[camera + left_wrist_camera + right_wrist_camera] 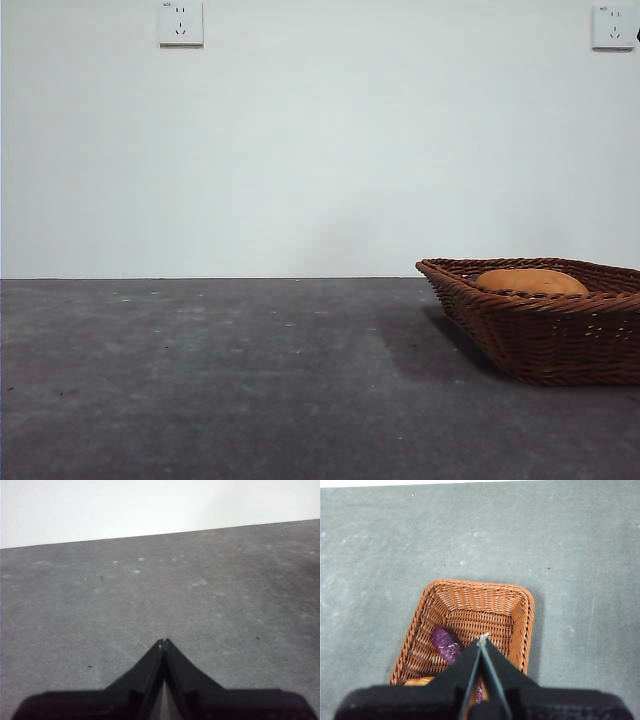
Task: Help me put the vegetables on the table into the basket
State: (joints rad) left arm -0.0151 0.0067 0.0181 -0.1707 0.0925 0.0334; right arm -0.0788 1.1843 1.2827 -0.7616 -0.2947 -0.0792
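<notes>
The brown woven basket [540, 305] stands at the right of the table [200, 380]. An orange-brown potato [530, 281] shows above its rim. From the right wrist view, a purple eggplant [446, 644] lies inside the basket [480, 587], and an edge of the potato [419, 681] peeks out beside the jaws. My right gripper [483, 639] hangs above the basket, shut, holding nothing. My left gripper [163, 642] is shut too, over bare table [200, 580], with nothing in it.
A white wall runs behind the table's far edge, with two power outlets [181, 23] [613, 26] high on it. The grey table surface [380, 555] spreads around the basket on all sides seen.
</notes>
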